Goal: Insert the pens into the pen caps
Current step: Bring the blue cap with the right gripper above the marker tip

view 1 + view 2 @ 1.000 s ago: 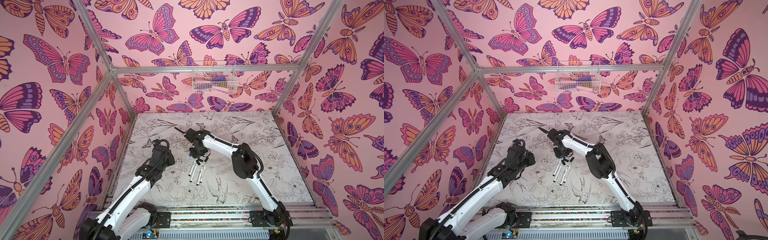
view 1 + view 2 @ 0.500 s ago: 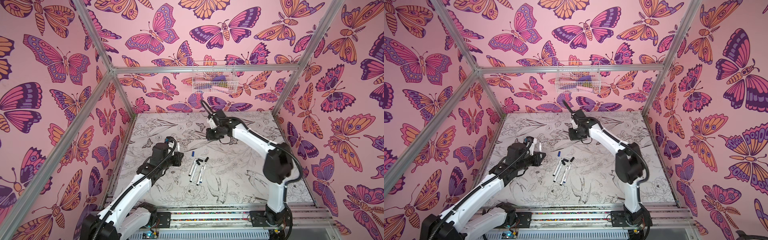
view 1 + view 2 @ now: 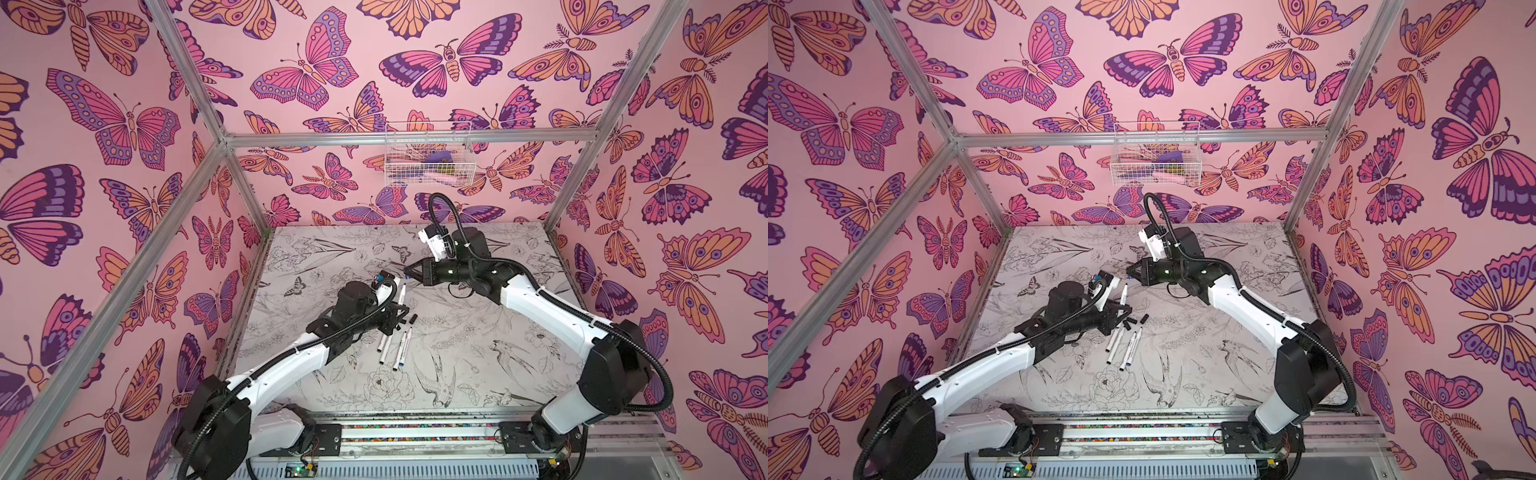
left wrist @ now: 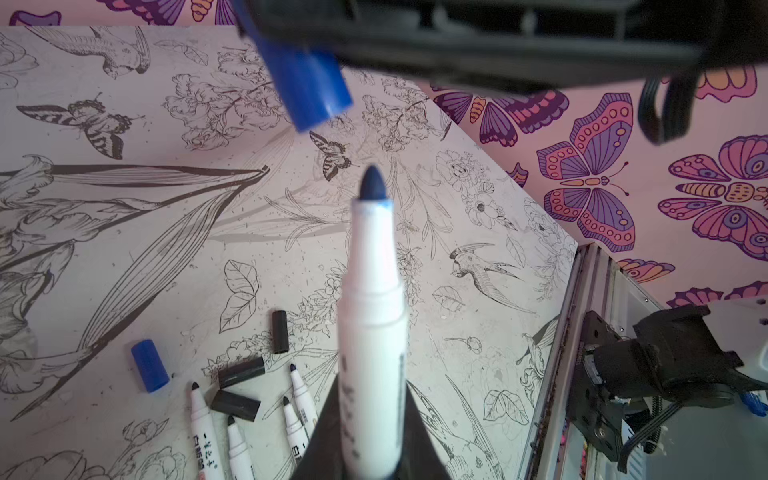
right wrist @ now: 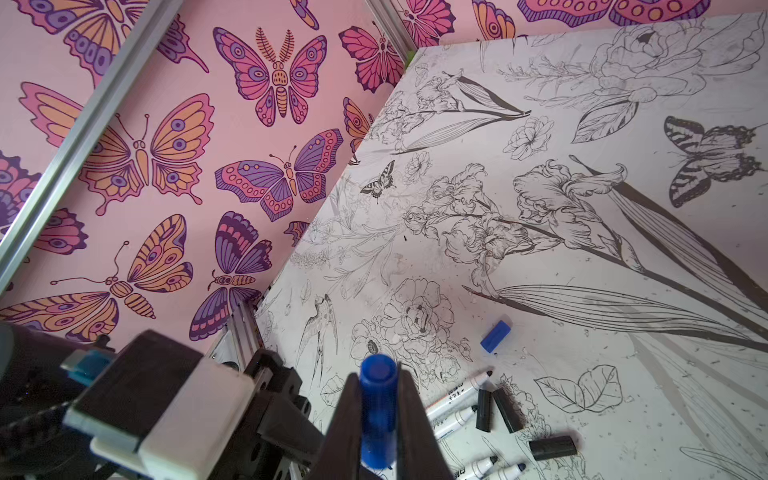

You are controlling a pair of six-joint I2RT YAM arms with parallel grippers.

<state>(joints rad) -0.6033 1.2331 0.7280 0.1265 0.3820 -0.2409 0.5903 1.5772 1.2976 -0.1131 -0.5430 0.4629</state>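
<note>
Our blue-tipped pen (image 4: 371, 316) is now lifted off the tabletop (image 3: 478, 353), gripped in the left tool (image 4: 368, 419), its tip just short of the blue cap (image 4: 309, 89) at one o'clock in both top views. The right tool (image 5: 377, 374), pinching that cap, has swung back from the far wall (image 3: 332, 199), pointing nine o'clock; the left arm (image 3: 291, 365) reaches toward two. Mating comes next, we judge.

Pens: 5 total, all uncapped. 1 held pen (image 4: 371, 299) in the left hand (image 4: 370, 399), 4 loose pens (image 4: 203, 419) on the surface (image 4: 124, 249).
Caps: 5 total. 2 blue: 1 held blue cap (image 5: 377, 411) in the right hand (image 5: 377, 376), 1 loose blue cap (image 5: 495, 336). 3 black caps (image 5: 552, 448), all loose, at roughly 1 o'clock of the loose pens.
</note>
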